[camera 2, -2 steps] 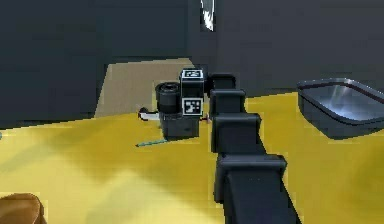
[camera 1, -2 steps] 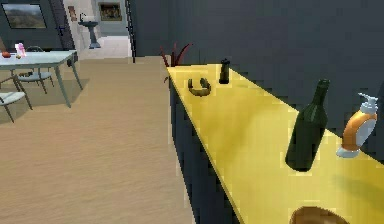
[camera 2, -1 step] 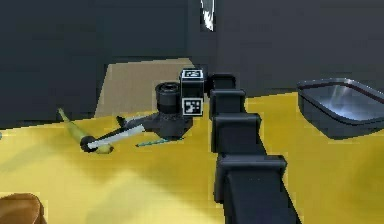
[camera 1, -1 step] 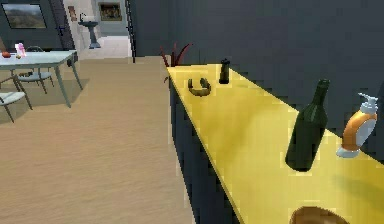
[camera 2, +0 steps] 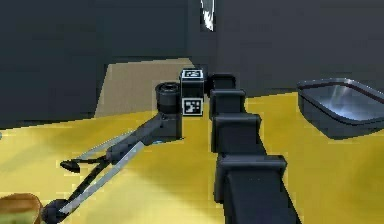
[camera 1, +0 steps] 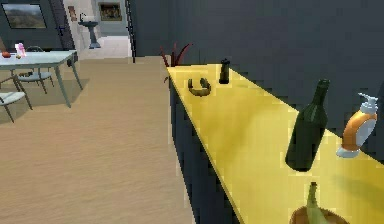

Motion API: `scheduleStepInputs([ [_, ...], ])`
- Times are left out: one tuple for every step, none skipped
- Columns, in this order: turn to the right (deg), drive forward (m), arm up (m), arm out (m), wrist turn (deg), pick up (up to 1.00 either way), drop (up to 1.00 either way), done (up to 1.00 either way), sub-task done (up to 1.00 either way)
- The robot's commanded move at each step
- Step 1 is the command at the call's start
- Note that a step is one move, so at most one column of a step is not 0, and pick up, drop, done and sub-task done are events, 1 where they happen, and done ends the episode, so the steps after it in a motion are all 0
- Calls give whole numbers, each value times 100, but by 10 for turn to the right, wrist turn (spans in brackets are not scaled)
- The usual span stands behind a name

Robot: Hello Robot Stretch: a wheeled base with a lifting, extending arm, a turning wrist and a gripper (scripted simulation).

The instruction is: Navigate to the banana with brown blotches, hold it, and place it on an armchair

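Fingers (camera 2: 108, 148) of the gripper (camera 2: 58, 187) slant down toward the arm side view's lower left, low over the yellow counter (camera 2: 160, 195), off the extended arm (camera 2: 240, 150). They are open and hold nothing. Dark-blotched banana (camera 1: 200, 87) lies at the counter's far end, near a small dark bottle (camera 1: 224, 71).

Two dark bottles (camera 1: 307, 127), one pump dispenser (camera 1: 358, 126), one brown-blotched banana (camera 1: 198, 87), one steel basin (camera 2: 346, 106), one table (camera 1: 50, 60)
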Motion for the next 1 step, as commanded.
scheduleStepInputs([
  [0, 0, 0, 0, -240, 0, 0, 0, 0],
])
